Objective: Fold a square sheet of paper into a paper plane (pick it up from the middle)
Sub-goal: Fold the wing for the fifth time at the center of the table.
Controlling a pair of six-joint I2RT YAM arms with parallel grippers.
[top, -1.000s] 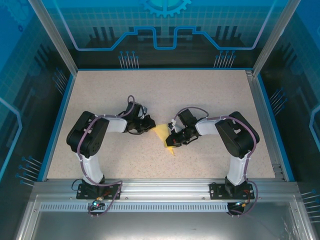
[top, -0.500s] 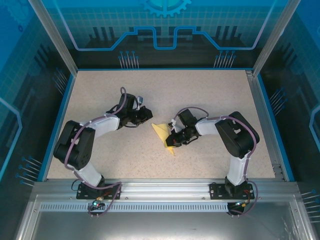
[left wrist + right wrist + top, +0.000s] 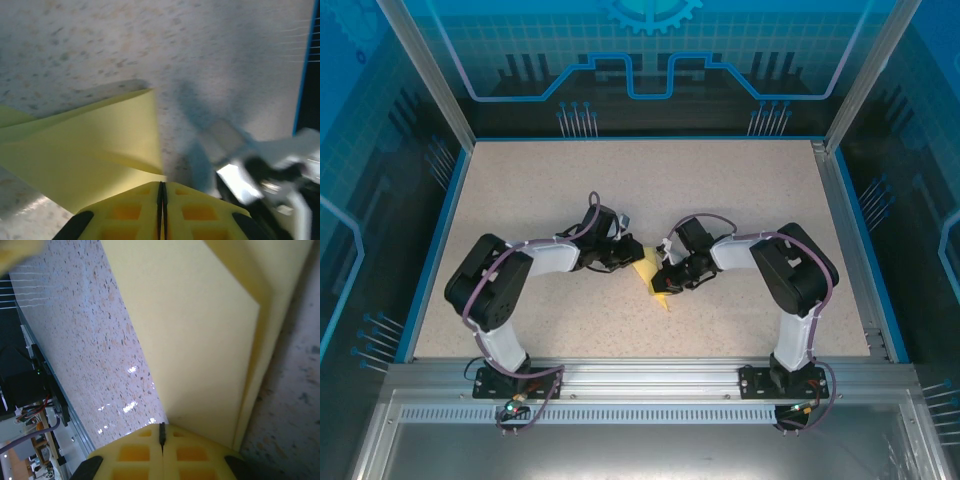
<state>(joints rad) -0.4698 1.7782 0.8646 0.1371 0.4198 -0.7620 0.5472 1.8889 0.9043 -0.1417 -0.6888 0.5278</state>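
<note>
Two-sided crowding near the middle of the speckled beige table [image 3: 740, 190], slightly nearer its near edge than its far one. Lying there, the pale-yellow folded paper sheet [image 3: 646, 270], one sharp point aimed at the near edge and free of either arm. Flanked on the left by the black left gripper [image 3: 625, 256] and on the right by the black right gripper [image 3: 666, 279], each touching an opposite side of the sheet. From the left wrist: yellow fingertips [image 3: 200, 197] pressed together with only a hairline seam, meeting the sheet's near corner; cannot tell whether any paper is caught in that seam. Beyond them, a raised fold with a straight slanting edge, throwing a shadow on the table. From the right wrist: yellow fingertips [image 3: 190, 440] likewise pressed tight, the paper running straight into their seam, so clamped on the sheet; two stacked layers along its right-hand edge. Plenty of bare table toward the far edge, both far corners and both side edges; less toward the near edge, between the two arm bases. Around the table edges, a blue rim [image 3: 438, 250] and slanting metal posts [image 3: 425, 70].
</note>
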